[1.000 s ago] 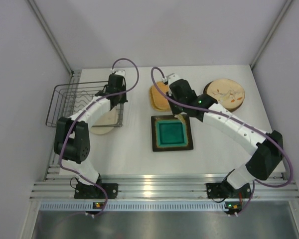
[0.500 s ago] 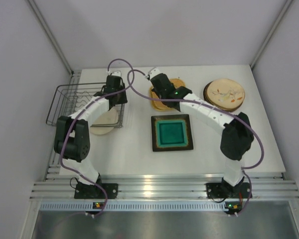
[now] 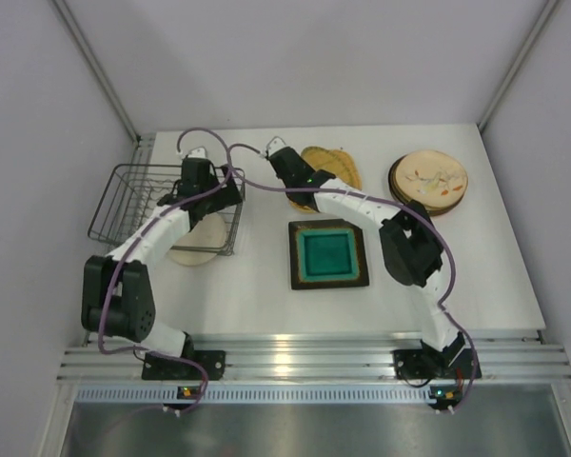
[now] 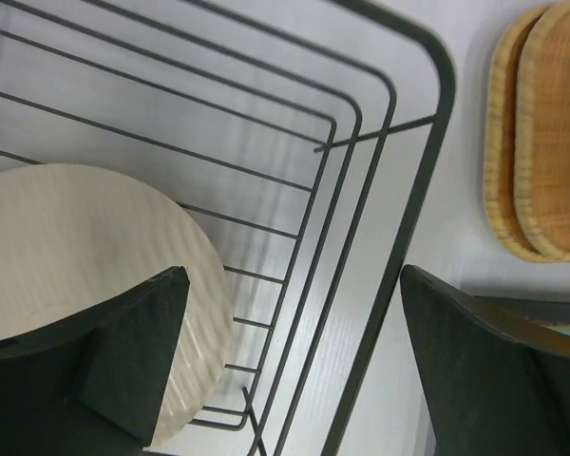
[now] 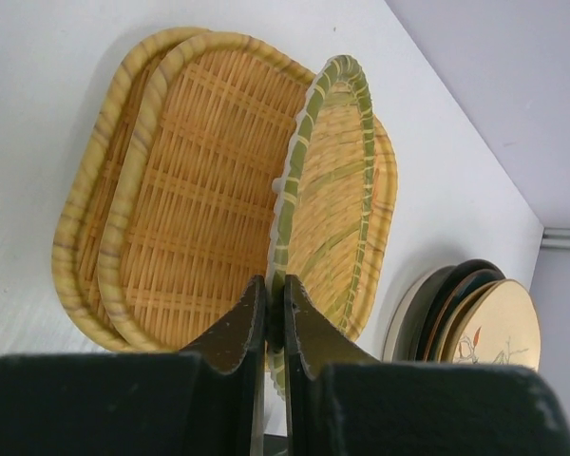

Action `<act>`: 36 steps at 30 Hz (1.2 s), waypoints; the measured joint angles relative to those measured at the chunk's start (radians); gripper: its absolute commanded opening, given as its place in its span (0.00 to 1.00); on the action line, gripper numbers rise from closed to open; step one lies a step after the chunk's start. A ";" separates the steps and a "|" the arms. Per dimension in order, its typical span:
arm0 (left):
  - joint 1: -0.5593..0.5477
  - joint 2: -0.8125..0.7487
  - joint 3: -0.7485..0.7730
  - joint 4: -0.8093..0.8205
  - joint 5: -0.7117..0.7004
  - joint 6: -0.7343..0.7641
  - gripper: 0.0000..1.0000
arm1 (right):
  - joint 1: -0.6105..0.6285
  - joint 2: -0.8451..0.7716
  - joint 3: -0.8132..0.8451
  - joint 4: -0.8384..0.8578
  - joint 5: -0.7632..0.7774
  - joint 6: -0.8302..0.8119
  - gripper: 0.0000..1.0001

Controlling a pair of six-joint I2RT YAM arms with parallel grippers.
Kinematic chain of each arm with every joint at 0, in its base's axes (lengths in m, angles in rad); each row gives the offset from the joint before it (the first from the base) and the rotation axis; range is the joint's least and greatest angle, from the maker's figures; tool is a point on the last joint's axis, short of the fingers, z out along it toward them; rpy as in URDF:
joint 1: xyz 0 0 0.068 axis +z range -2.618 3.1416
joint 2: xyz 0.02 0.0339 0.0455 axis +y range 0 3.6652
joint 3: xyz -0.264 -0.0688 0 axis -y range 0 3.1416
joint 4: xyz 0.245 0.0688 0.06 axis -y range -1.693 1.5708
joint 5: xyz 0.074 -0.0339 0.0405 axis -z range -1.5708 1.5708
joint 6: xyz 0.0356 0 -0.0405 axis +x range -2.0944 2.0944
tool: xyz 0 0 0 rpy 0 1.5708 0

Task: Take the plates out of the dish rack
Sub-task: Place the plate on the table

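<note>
The left gripper is seen spread wide, with nothing held between its fingers; it is positioned over the right end of the dish rack, whose thick corner wire is crossed by the gap between the jaws. A pale round plate is found below the left finger, at the near right corner of the rack. Some of the thin wires are covered by it in the wrist view, and in the overhead view its near edge is seen past the rack's near side; whether it rests inside or leans on the rim cannot be told. The right gripper is pressed together on the rim of a woven plate with a greenish edge, which is held upright on its edge just above two stacked woven plates laid flat on the table. A stack of round plates is set near the far right corner, well apart from the rack. A square teal plate with a dark rim is laid flat in the middle of the table, under the right arm.
</note>
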 measured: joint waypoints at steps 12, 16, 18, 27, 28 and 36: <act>0.057 -0.284 -0.016 -0.012 -0.122 -0.060 0.99 | -0.004 0.076 -0.010 0.045 0.031 0.012 0.38; 0.100 -0.290 -0.018 -0.034 -0.122 -0.058 0.99 | -0.004 0.064 -0.052 0.042 0.000 0.068 0.61; 0.126 -0.290 -0.018 -0.048 -0.116 -0.055 0.99 | -0.004 0.039 -0.090 0.030 -0.033 0.102 0.67; 0.231 -0.294 -0.021 -0.083 -0.047 -0.042 0.99 | -0.025 -0.264 -0.141 0.012 -0.313 0.328 0.84; 0.238 -0.297 -0.024 -0.084 -0.040 -0.042 0.99 | -0.030 -0.286 -0.120 0.002 -0.370 0.349 0.85; 0.319 -0.335 -0.069 -0.113 0.022 -0.056 0.98 | -0.040 -0.055 0.453 -0.066 -0.901 0.486 0.89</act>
